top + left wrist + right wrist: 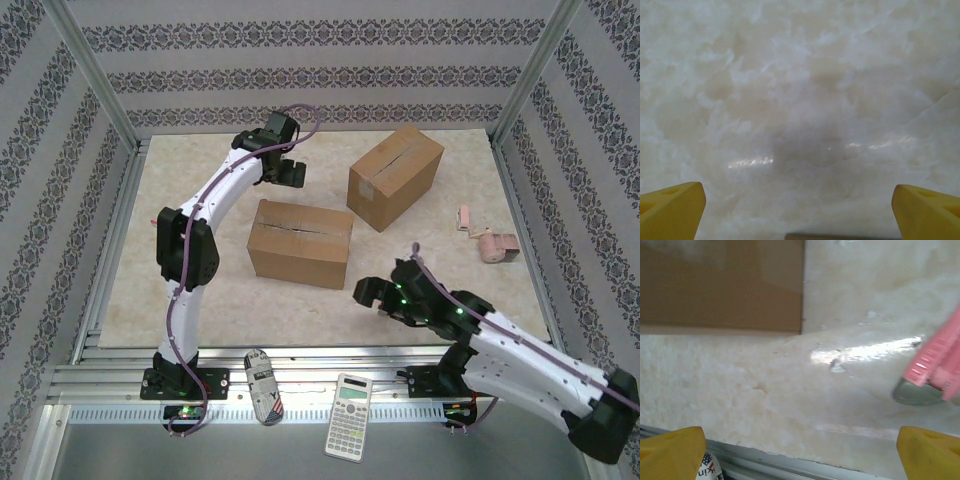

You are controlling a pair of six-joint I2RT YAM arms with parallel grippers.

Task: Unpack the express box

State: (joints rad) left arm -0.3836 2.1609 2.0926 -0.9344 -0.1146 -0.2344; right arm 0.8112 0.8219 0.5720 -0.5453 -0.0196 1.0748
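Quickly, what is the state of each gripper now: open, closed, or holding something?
Left gripper: open, holding nothing.
Right gripper: open, holding nothing.

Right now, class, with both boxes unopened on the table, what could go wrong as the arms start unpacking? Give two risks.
1. The right gripper sits open beside the near box, with the left gripper away behind it; unbraced, the box might slide instead of opening.
2. The pink tool lies close to the right arm and could get knocked.

White arms [225, 195] bear purple cables [168, 335] and yellow fingers [670, 210].
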